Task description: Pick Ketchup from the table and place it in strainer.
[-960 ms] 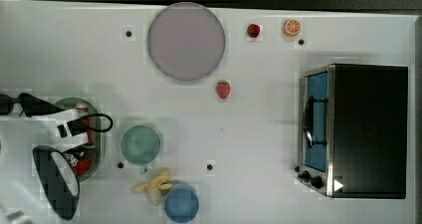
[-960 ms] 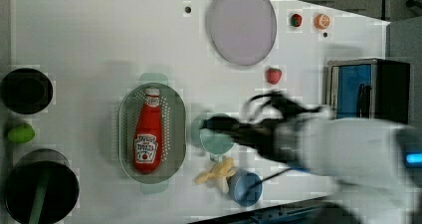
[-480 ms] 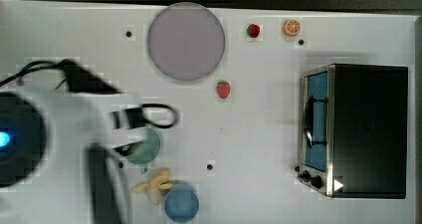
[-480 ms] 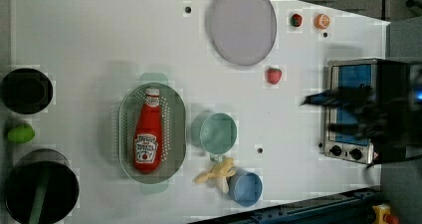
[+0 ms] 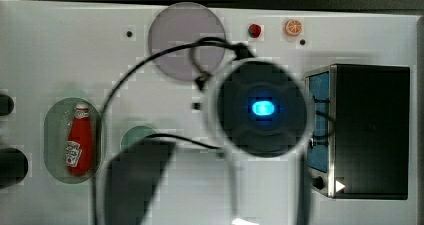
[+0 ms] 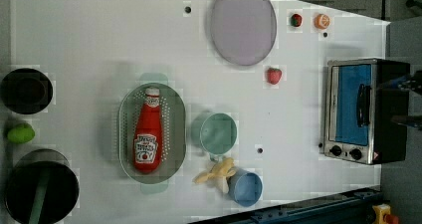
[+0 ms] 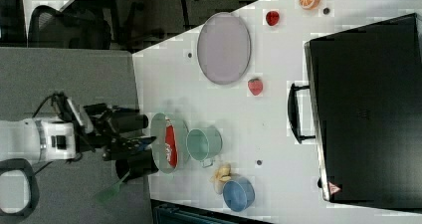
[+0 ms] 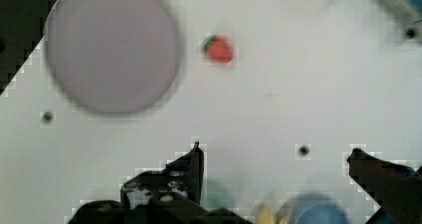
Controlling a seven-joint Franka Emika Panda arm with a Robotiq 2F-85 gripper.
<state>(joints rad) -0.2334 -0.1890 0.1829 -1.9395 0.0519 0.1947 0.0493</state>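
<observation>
Since half a second ago the arm has swung across the top view, from over the teal cup toward the toaster oven, and its round housing with a blue light now covers the middle of the table (image 5: 50,50). The ketchup (image 6: 147,132) has not moved — it lies inside the strainer (image 6: 175,134), cap toward the far edge in the left view, label facing up.

In the wrist view the gripper (image 8: 275,154) hangs empty with its fingers (image 8: 195,169) spread wide apart, bare tabletop between them, and the grey-lilac plate (image 8: 112,50) and a strawberry (image 8: 219,49) beyond.

In the left view the teal cup (image 6: 217,133) stands just beside the strainer, between it and the toaster oven (image 6: 366,112). A banana (image 6: 217,174) touches a blue cup (image 6: 245,188) near the table's near edge. Another strawberry (image 6: 296,20) and an orange slice (image 6: 322,21) sit by the far corner. Off the strainer's other side are a black bowl (image 6: 26,90), a lime (image 6: 21,133) and a black pot (image 6: 40,186).
</observation>
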